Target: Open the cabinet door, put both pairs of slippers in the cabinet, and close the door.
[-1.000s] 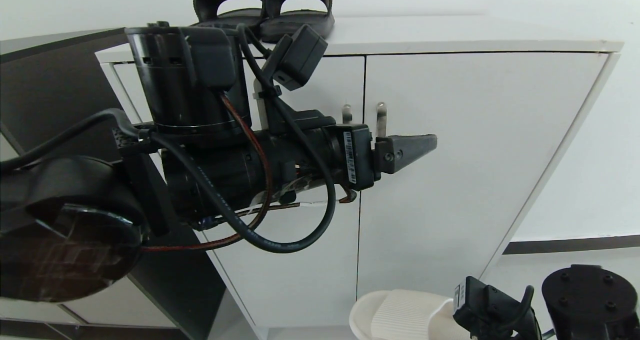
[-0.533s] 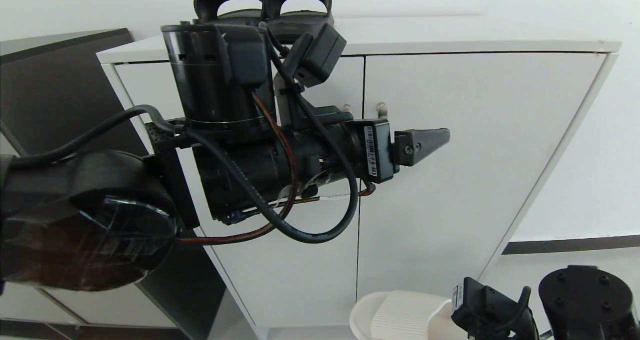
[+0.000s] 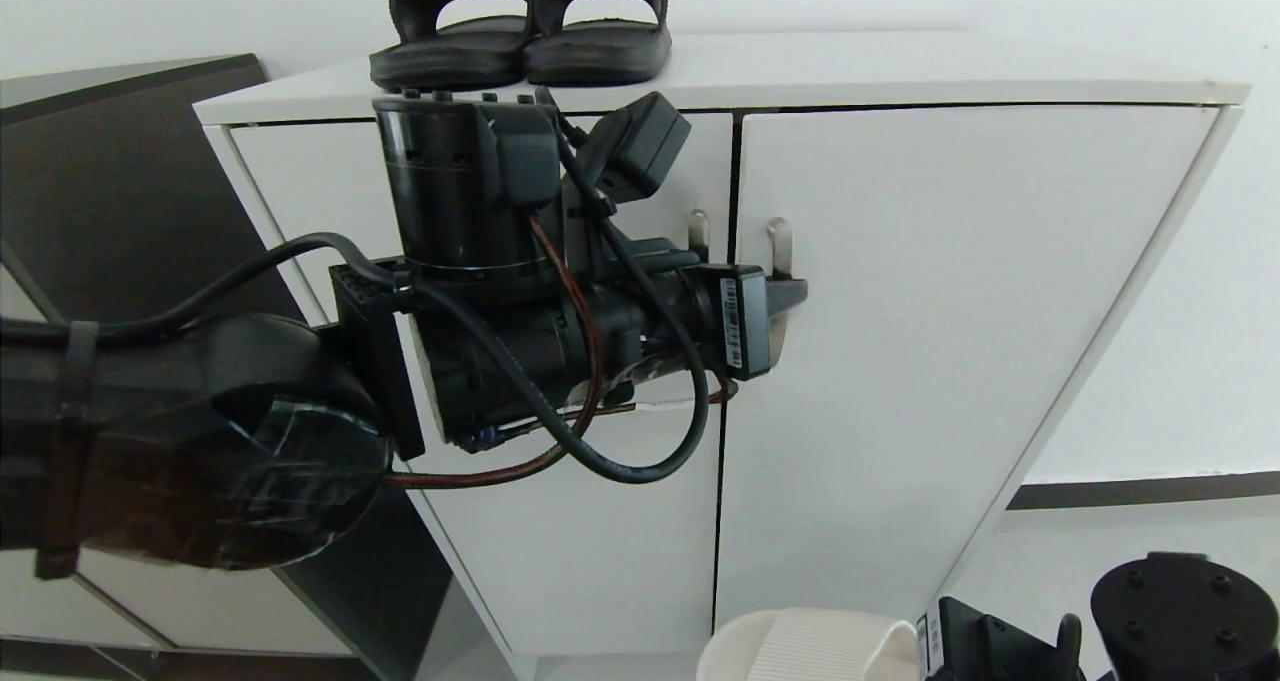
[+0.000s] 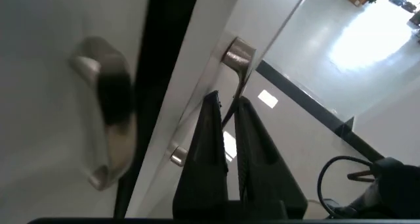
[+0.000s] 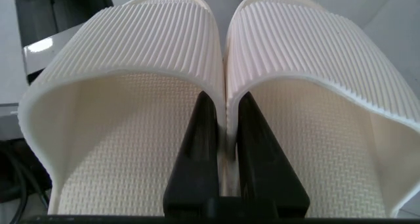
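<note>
The left gripper [image 3: 792, 294] is clamped on the right door's handle [image 3: 778, 236], fingers pinched round the thin metal bar. That door [image 3: 950, 291] is a crack ajar, with a dark gap along its inner edge. The black slippers [image 3: 520, 31] sit side by side on top of the cabinet [image 3: 900, 66], towards its left end. Down by the cabinet's foot, the right gripper [image 5: 222, 102] pinches the touching inner straps of the white slippers [image 5: 131, 60].

You had the white cabinet [image 3: 1000, 71] with its right door [image 3: 930, 361] cracked ajar, a dark gap showing beside the left door [image 3: 580, 541]. The left end effector [image 4: 227, 100] pinched the right door's metal handle [image 3: 778, 233]. The black slippers [image 3: 520, 31] sat side by side on top. The cream slippers [image 5: 151, 53] were low by the cabinet's foot, clamped together in the right end effector [image 5: 226, 104].
</note>
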Available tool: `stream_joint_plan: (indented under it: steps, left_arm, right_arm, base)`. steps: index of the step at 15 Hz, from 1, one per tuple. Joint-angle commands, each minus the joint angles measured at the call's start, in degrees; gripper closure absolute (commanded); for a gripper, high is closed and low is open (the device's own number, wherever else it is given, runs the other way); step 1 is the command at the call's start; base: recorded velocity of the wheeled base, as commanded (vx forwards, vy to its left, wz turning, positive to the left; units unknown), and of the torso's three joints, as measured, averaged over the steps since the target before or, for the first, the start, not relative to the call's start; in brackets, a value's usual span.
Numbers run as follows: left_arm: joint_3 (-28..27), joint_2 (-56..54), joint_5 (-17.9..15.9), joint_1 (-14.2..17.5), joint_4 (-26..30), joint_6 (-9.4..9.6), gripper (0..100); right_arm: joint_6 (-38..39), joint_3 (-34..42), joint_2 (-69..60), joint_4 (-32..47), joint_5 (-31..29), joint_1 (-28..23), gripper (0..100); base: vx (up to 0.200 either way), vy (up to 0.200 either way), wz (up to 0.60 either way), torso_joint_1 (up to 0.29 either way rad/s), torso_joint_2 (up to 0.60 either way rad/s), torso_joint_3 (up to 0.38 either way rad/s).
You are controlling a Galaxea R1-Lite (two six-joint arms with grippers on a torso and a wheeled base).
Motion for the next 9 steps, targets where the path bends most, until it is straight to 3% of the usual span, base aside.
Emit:
stream_joint_plan:
  steps: [1,5,9]
  left_arm:
    - [2.6,-2.0,-0.8,-0.4,-0.6,-0.16,100]
    - [8.3,-8.0,-6.6,-1.7,-2.1,-0.16,100]
    - [13.4,-13.4,-7.3,-2.5,-2.2,-0.16,100]
  right_arm:
    - [-0.3,1.0,-0.8,0.0,1.0,0.0,100]
    - [-0.3,1.6,-2.3,0.0,6.5,-0.1,100]
    - [-0.3,1.6,-1.9,0.0,6.2,-0.2,100]
  base:
    - [0.0,0.0,0.0,0.0,0.0,0.0]
    - [0.0,0.0,0.0,0.0,0.0,0.0]
    - [0.0,0.0,0.0,0.0,0.0,0.0]
